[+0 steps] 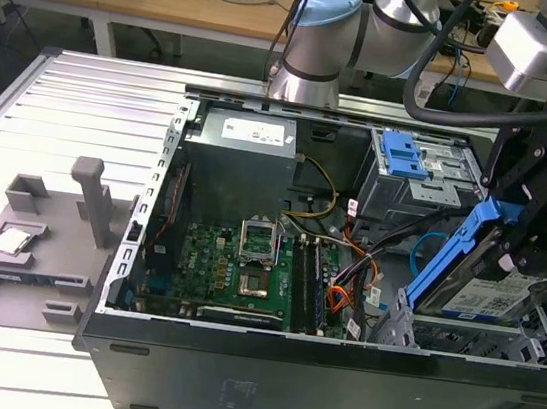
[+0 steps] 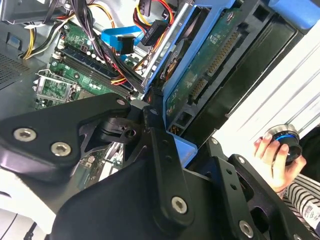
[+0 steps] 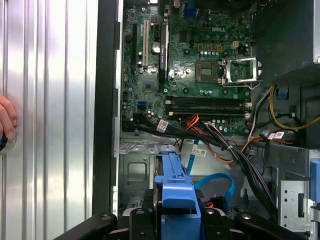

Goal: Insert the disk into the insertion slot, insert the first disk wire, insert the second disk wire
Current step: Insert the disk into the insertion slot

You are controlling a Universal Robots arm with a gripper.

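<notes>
My gripper (image 1: 514, 234) is shut on the disk (image 1: 484, 293), a grey drive with a white label in a bright blue frame (image 1: 457, 251). The disk hangs tilted, its lower end over the insertion slot (image 1: 458, 338), the silver perforated cage at the case's corner on the exterior view's right. In the second wrist view the disk's green circuit side (image 2: 215, 55) faces the camera beside my black fingers (image 2: 152, 112). The blue frame (image 3: 175, 187) also shows in the first wrist view. The second disk wire (image 2: 116, 39), flat and blue, loops loose beside the cage. The first disk wire (image 1: 340, 296), orange-red strands, lies by the motherboard.
A grey metal box with a blue latch (image 1: 406, 156) stands behind the cage. The power supply (image 1: 239, 160) and motherboard (image 1: 246, 261) fill the case's other side. A grey fixture (image 1: 26, 243) lies on the ribbed table. A person's hand (image 2: 270, 150) holds a round knob.
</notes>
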